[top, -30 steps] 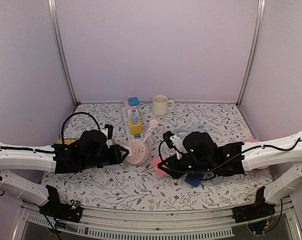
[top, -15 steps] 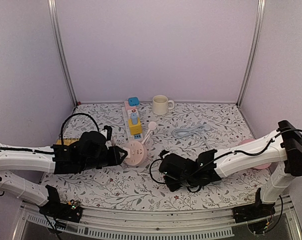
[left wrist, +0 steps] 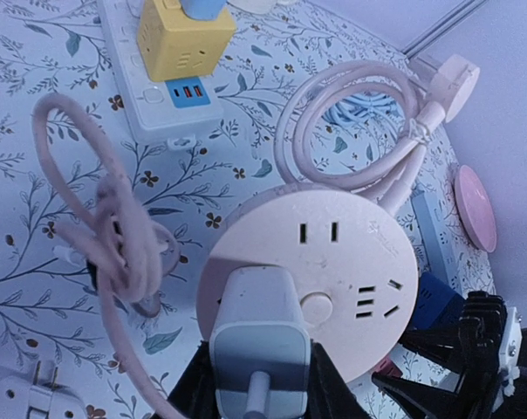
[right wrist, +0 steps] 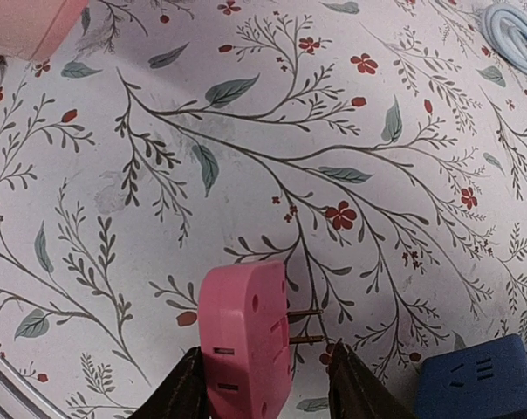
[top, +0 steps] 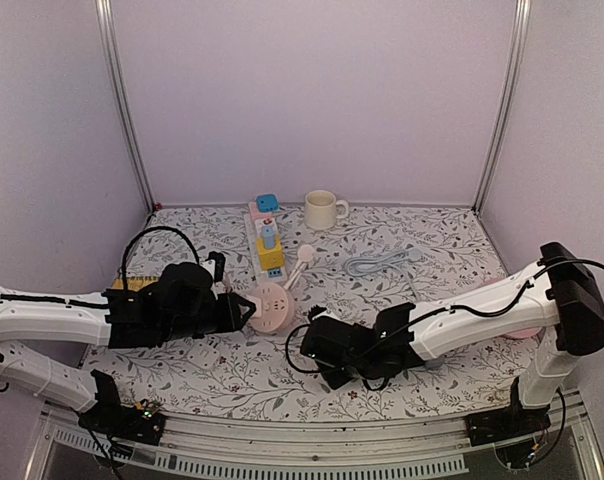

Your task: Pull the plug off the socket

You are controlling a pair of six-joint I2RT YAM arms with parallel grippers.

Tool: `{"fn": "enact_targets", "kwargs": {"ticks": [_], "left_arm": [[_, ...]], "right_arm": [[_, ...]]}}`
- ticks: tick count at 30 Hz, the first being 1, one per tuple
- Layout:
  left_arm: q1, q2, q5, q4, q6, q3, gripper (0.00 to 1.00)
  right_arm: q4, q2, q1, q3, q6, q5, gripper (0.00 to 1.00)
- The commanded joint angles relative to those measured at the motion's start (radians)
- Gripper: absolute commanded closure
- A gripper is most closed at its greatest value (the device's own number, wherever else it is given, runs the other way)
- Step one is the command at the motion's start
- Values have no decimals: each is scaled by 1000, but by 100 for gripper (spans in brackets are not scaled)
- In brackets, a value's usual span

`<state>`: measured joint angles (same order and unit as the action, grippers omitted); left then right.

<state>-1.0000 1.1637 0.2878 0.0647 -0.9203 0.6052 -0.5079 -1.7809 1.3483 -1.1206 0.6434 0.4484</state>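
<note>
Within the last second the right gripper (right wrist: 262, 388) has dropped low over the flowered table (top: 232, 375) and drawn off to about five o'clock of the round socket (top: 272, 305). Its jaws, pressed together a moment ago, have spread. In the right wrist view the pink plug (right wrist: 244, 349) lies between them, against one finger and clear of the other, its two prongs bare and pointing toward three o'clock, where a blue block (right wrist: 473, 380) sits nearby. So this plug is out of the socket and looks released onto the table — that pull reads as done. The left gripper (left wrist: 259, 397) has not moved: it pinches a grey-white plug (left wrist: 259, 336) seated at the socket's nine o'clock edge — probably steadying it.
</note>
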Motion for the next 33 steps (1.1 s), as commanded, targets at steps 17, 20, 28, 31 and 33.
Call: {"fn": "enact_targets", "kwargs": {"ticks": [17, 20, 28, 31, 33], "left_arm": [[-13, -3, -53, -190, 46, 2, 100], [-28, 2, -54, -203, 62, 9, 100], [-63, -3, -72, -273, 104, 9, 100], [-74, -6, -85, -301, 124, 10, 100], [-82, -3, -91, -311, 134, 15, 100]], "right_arm": [[250, 166, -56, 9, -43, -120, 19], [323, 196, -83, 27, -33, -147, 12], [547, 267, -173, 147, 72, -249, 11], [624, 286, -202, 190, 106, -291, 12], [643, 284, -215, 196, 120, -316, 14]]}}
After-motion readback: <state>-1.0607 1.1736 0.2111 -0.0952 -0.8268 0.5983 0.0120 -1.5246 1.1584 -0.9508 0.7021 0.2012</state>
